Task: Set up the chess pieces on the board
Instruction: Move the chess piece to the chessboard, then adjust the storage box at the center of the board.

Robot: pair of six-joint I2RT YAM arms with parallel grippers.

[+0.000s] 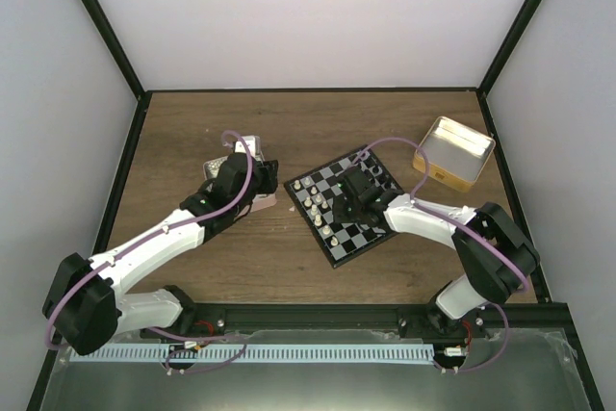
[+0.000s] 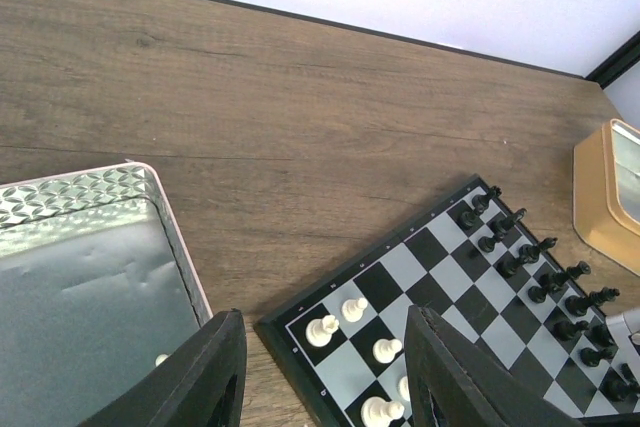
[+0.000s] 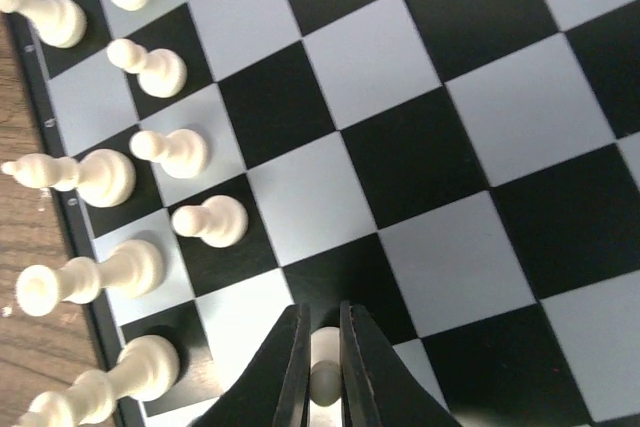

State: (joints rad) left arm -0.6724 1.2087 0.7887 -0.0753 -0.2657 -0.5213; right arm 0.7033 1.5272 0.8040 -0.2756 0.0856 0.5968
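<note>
The right pincer [image 3: 322, 332] is pressed nearly together, pinching a small cream-white pawn [image 3: 322, 379] low over the small square chessboard with black and light-grey chequers and a thin black rim [image 3: 470, 157]. The board lies askew at the middle of the brown wood-grain worktop [image 2: 300, 97]. The step looks like seating this pawn in the cream pawn row [image 3: 170, 152].

To do it well, the arm should bring the pawn down straight onto the free square next to the last pawn in that row. It should then part the jaws only a little, because the neighbouring cream chessmen stand close on the left and a wide release could topple them. A straight lift afterwards would be safest.

The board's middle squares are bare, so that is the way to back out. The black chessmen [image 2: 545, 282] line the board's right side.

The left pincer [image 2: 325, 367] hangs spread, holding nothing, between the silver-lined tin with a pale pink rim [image 2: 175, 237] and the board's left corner. The two arms are close here — one should wait while the other moves. The yellow metal tin [image 1: 454, 146] sits apart at the far right, and much of the far worktop is bare.
</note>
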